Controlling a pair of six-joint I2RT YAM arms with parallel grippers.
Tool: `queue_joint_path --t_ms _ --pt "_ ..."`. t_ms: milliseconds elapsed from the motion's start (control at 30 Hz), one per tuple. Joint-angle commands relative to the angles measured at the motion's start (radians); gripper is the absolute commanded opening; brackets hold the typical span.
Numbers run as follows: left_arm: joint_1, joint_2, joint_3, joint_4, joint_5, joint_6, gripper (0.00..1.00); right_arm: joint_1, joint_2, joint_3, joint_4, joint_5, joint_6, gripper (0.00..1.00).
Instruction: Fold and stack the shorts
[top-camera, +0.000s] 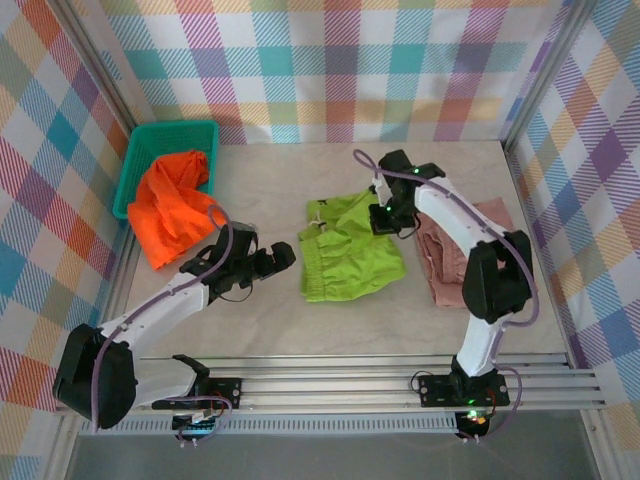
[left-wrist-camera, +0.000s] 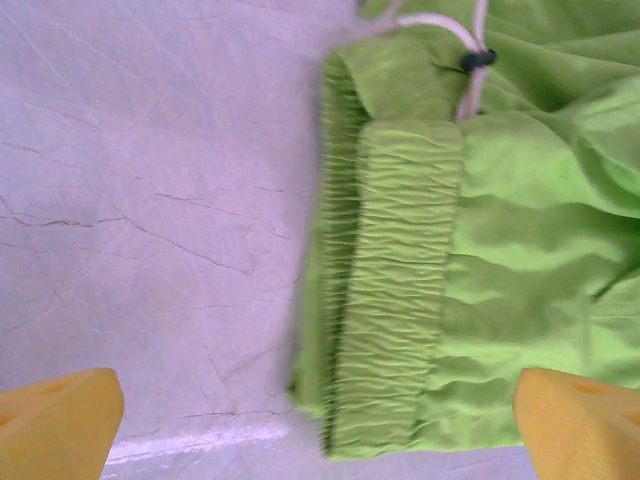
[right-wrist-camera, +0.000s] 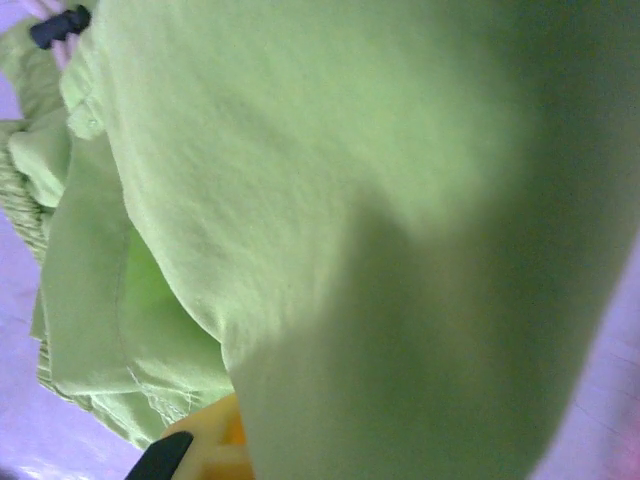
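Observation:
The lime green shorts (top-camera: 350, 258) lie rumpled at mid-table, their elastic waistband (left-wrist-camera: 400, 290) and white drawstring (left-wrist-camera: 440, 22) showing in the left wrist view. My left gripper (top-camera: 285, 258) hovers open just left of the waistband, its yellow fingertips (left-wrist-camera: 60, 425) spread wide. My right gripper (top-camera: 385, 220) is shut on the green shorts' far right edge. Green cloth (right-wrist-camera: 330, 200) drapes over its yellow finger (right-wrist-camera: 205, 445). Pink shorts (top-camera: 440, 270) lie at the right, partly under the right arm. Orange shorts (top-camera: 170, 210) spill out of the basket.
A teal mesh basket (top-camera: 175, 127) stands at the back left corner, against the plaid wall. Bare marble-patterned table (top-camera: 260, 185) stretches between the basket and the green shorts. Aluminium rails (top-camera: 330, 375) run along the near edge.

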Motion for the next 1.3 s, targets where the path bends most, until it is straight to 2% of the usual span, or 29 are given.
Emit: queue_joint_path --t_ms 0,233,667,700,1033,1267 --pt "0.011 -0.03 0.021 -0.015 -0.014 0.014 1.0 -0.003 -0.069 0.07 -0.218 0.228 -0.082 0.0" --pt "0.012 -0.006 0.02 0.02 0.008 0.011 1.0 -0.015 -0.098 0.16 -0.37 0.44 -0.134 0.0" --pt "0.012 -0.014 0.015 0.018 0.01 0.01 1.0 -0.088 -0.105 0.313 -0.471 0.566 -0.209 0.0" --pt "0.012 -0.014 0.017 0.016 0.009 0.008 1.0 -0.095 -0.109 0.314 -0.468 0.58 -0.25 0.0" --pt "0.012 0.002 0.028 0.006 0.002 0.01 1.0 -0.237 -0.135 0.216 -0.364 0.723 -0.305 0.0" --pt "0.011 0.026 0.038 0.011 0.009 0.008 1.0 -0.324 -0.132 0.038 -0.115 0.855 -0.425 0.0"
